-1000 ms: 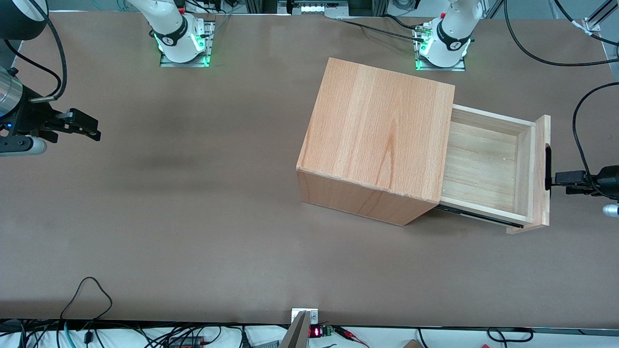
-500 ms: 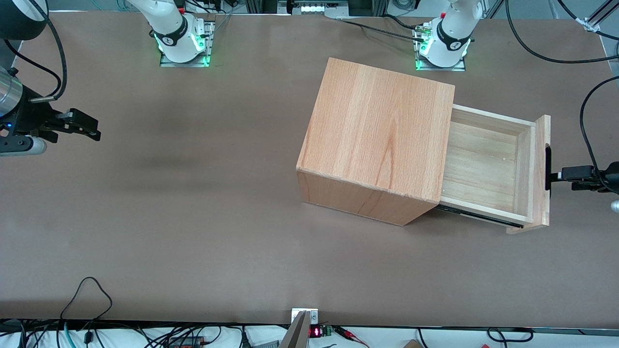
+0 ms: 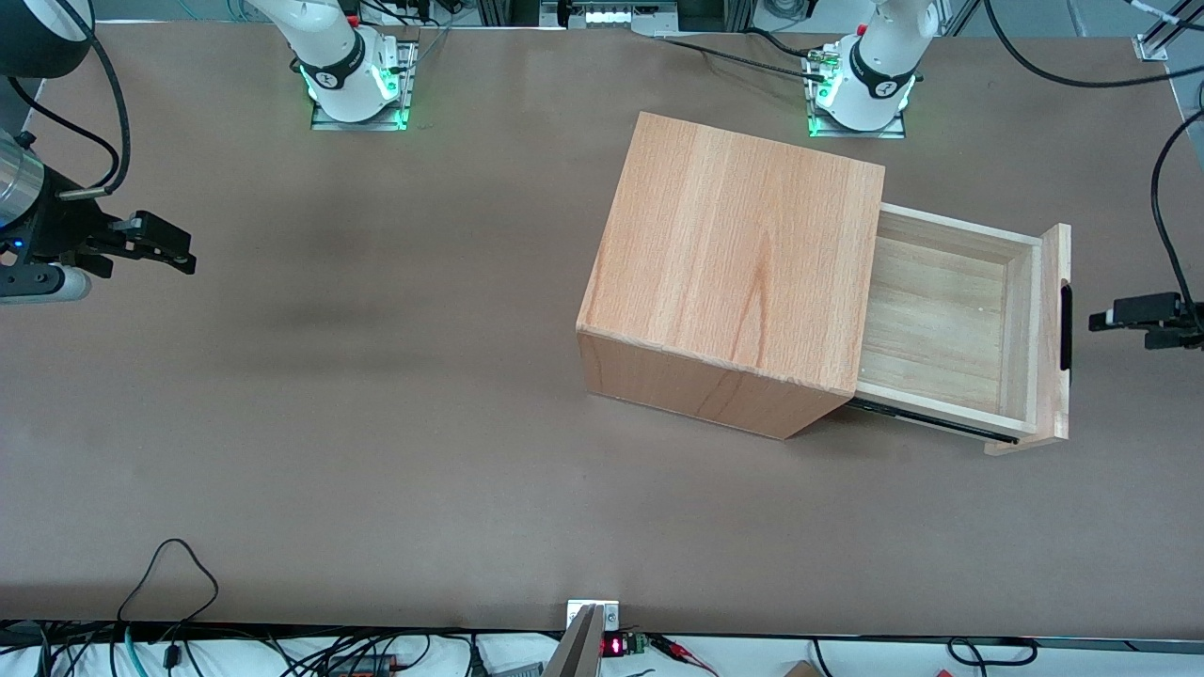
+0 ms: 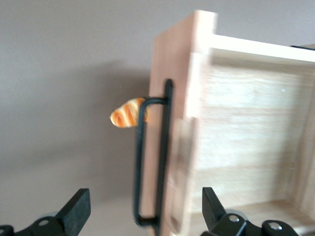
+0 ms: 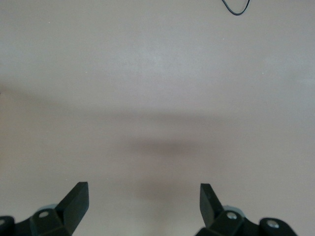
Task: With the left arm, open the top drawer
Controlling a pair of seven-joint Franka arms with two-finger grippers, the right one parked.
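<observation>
Front view: the top drawer (image 3: pixel 950 324) is pulled well out of the wooden cabinet (image 3: pixel 743 254), toward the working arm's end of the brown worktop (image 3: pixel 376 423). Pale plank floor of the drawer shows, nothing in it that I can see. Its front panel (image 3: pixel 1053 338) stands upright and carries the black bar handle (image 3: pixel 1066 327) on its outer face. My claw (image 3: pixel 1102 321) hangs level with the handle, just in front of it and apart from it, a strip of worktop showing between. The rest of my left arm (image 3: pixel 1171 324) runs out of view at the edge.

Left wrist view: my claw (image 4: pixel 147 209) is released, its fingers (image 4: pixel 78 209) spread wide with nothing between the pads. The handle (image 4: pixel 152 157) and the panel (image 4: pixel 179 123) lie ahead, untouched. The drawer's inside (image 4: pixel 256 142) is in view past the panel. A small orange-and-white thing (image 4: pixel 127 114) shows just beside the handle's upper end; I can't tell what it is.

Right wrist view: bare worktop (image 5: pixel 157 98) only, with a loop of black cable (image 5: pixel 235 7) at the edge.
</observation>
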